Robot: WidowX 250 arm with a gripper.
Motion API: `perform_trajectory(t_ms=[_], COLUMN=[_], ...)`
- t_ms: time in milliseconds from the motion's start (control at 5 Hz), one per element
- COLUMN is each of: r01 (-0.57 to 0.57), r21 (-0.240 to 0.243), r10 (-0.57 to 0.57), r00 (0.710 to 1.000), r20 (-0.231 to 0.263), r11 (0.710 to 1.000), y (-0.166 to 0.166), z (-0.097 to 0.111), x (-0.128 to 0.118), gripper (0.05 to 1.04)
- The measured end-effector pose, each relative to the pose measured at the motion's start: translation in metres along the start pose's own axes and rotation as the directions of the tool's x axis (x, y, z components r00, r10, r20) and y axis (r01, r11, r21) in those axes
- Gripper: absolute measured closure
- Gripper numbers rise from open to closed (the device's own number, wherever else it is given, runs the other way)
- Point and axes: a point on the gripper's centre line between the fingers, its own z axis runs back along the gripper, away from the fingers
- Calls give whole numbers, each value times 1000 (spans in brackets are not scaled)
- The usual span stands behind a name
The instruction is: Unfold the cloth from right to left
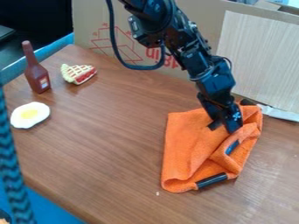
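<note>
The orange cloth [189,140] lies on the right part of the table, its left part fairly flat. Its right part is folded over in a loose, wrinkled layer, with black strips at the lower edge, inside the fold and at the top right corner. Over the upper right of the cloth is the gripper [225,127], pointing down. Its fingers are apart and low at the folded layer, one to the left and one by the fold on the right. The cloth just behind the gripper is hidden.
A brown bottle [36,72] stands at the far left, with a toy fried egg [29,114] in front of it and a toy waffle or pie slice [78,73] to its right. Cardboard [201,30] walls the back of the wooden table [116,131]. A patterned blue strip hangs at the left edge.
</note>
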Motion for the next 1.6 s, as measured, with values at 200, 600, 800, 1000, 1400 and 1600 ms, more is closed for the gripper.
perform_trajectory(t_ms=[200, 600, 800, 1000, 1400, 1600], r01=[8, 9, 11, 13, 29, 30], r21=[-19, -34, -52, -64, -85, -88], r10=[-8, -8, -11, -13, -29, -30], r00=[1000, 1000, 1000, 1000, 1000, 1000], r20=[10, 21, 4, 0, -1, 3], r11=[1000, 999, 999, 998, 996, 996], y=[-1, 9, 9, 8, -4, -3], z=[1, 8, 1, 0, -7, -9], x=[1, -5, -11, -12, -9, -10], gripper=[84, 84, 84, 84, 416, 715])
